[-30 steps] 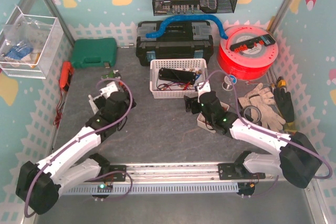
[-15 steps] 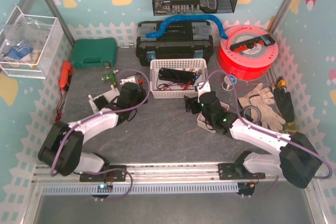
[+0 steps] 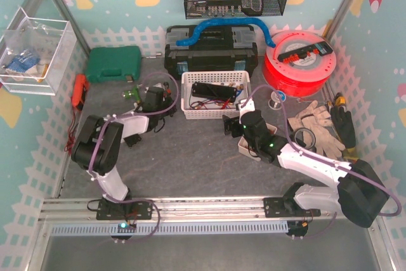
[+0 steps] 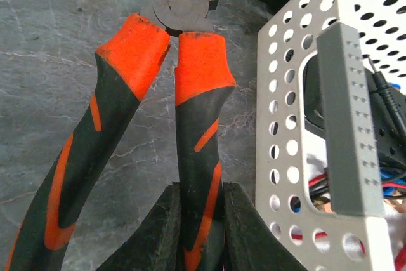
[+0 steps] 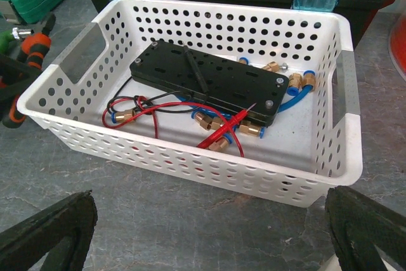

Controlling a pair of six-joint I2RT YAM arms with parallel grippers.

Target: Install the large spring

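Note:
No large spring shows in any view. My left gripper [image 4: 198, 190] is shut on one handle of the orange-and-black pliers [image 4: 198, 125], which point away over the grey table. In the top view it [image 3: 155, 100] sits just left of the white perforated basket [image 3: 186, 108]. My right gripper [image 5: 209, 233] is wide open and empty, well above the table and facing the basket's front wall [image 5: 190, 157]. In the top view it [image 3: 229, 125] is at the basket's near right corner. The basket holds a black plate [image 5: 209, 80], brass fittings and red and black wires.
A black toolbox [image 3: 211, 52] stands behind the basket, a green case [image 3: 114, 63] at the back left, a red spool [image 3: 298, 61] at the back right. Gloves [image 3: 314, 122] and a tape roll [image 3: 303, 136] lie right. A white part [image 3: 120, 122] lies left.
My left arm has swung from the white part toward the back right, ending beside the basket's left wall. The right arm has not moved.

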